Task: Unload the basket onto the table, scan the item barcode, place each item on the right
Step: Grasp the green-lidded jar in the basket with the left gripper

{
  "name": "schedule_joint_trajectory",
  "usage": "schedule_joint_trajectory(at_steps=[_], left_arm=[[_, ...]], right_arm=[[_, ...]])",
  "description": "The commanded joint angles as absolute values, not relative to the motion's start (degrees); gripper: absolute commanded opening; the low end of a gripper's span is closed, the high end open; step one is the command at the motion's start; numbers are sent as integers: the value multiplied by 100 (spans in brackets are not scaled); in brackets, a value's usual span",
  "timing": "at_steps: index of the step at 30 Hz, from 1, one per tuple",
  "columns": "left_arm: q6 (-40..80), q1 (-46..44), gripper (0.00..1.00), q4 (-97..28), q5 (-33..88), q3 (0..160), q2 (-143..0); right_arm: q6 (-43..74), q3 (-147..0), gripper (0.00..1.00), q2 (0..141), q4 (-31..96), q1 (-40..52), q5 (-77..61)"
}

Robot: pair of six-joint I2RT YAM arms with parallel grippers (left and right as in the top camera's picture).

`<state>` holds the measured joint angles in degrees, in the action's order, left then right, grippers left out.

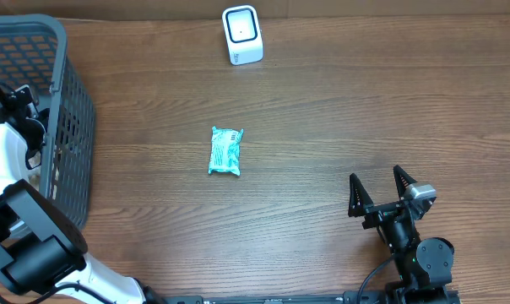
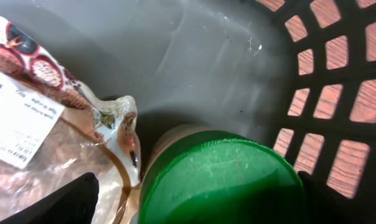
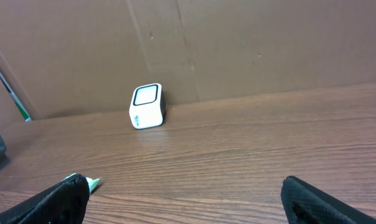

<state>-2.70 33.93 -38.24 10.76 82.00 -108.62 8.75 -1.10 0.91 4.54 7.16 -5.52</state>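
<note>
My left gripper (image 2: 194, 194) is down inside the dark basket (image 1: 69, 101) and stands open. Its black fingers (image 2: 66, 202) straddle the green round lid (image 2: 222, 180) of a container: the right finger is at the lid's edge, the left one is apart from it. Next to the lid lies a clear snack bag (image 2: 82, 99) with a white printed label (image 2: 17, 124). The white barcode scanner (image 1: 241, 35) stands at the table's far edge, also seen as the scanner (image 3: 146, 106) in the right wrist view. My right gripper (image 1: 379, 187) rests open and holds nothing.
A teal packet (image 1: 225, 151) lies flat mid-table; its corner (image 3: 93, 183) peeks out by my right gripper's left finger. The basket's lattice wall (image 2: 337, 93) is close on the right of the lid. A brown cardboard wall (image 3: 238, 43) backs the table.
</note>
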Motion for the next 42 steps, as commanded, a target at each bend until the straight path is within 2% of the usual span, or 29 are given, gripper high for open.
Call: schedule_joint_trajectory(at_steps=[1, 5, 11, 22, 28, 36, 42], left_arm=[[-215, 3291, 79, -3828, 1160, 8110, -11170], [-215, 3291, 74, -3854, 1160, 8110, -11316], [-200, 3291, 55, -3848, 1160, 8121, -11312], [64, 3293, 34, -4198, 1162, 8468, -11187], [248, 3293, 29, -4748, 1164, 9120, -11004], [576, 3297, 29, -5693, 1144, 10394, -10709], [650, 3297, 30, -5922, 1142, 10672, -10457]], right_arm=[[849, -47, 100, 71, 432, 701, -506], [849, -47, 100, 71, 432, 701, -506], [849, -47, 100, 71, 432, 701, -506], [849, -47, 100, 71, 432, 701, -506], [849, -47, 100, 71, 432, 701, -506], [849, -47, 100, 71, 432, 701, -506], [849, -47, 100, 71, 432, 701, -506]])
